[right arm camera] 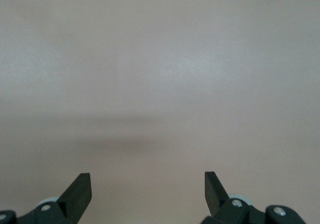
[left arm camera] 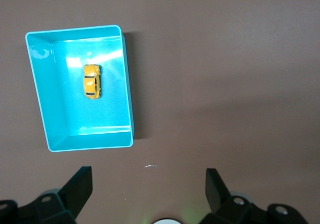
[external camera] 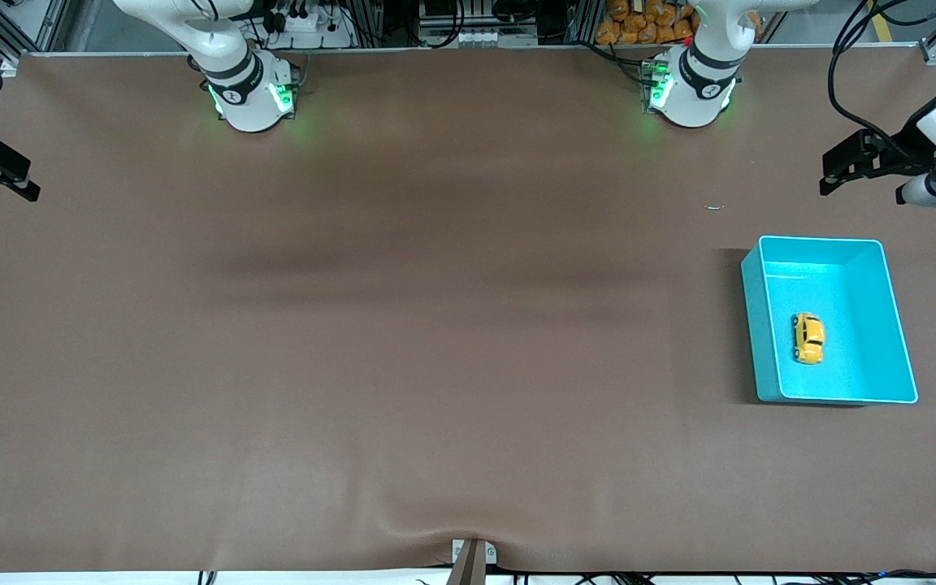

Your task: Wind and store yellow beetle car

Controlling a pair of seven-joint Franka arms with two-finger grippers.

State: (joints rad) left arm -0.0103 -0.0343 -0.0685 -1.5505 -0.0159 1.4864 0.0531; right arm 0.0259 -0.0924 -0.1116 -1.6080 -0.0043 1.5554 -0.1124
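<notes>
Beetle car (external camera: 808,338) — rounded, glossy — inside rectangular bin (external camera: 894,309).

You see the yellow beetle car (left arm camera: 91,81) lying inside the teal bin (left arm camera: 128,91) on the brown tabletop (left arm camera: 225,83). Your left end effector (left arm camera: 147,188) hovers beside the bin, fingers spread wide, holding nothing.

Yellow-orange beetle car (external camera: 808,338) with dark windows. Plain teal bin (external camera: 899,325), paler and glossy inside. Flat matte brown tabletop (external camera: 403,325). Black claw fingers (left arm camera: 77,189). White arm bases, green lights (external camera: 277,96).
</notes>
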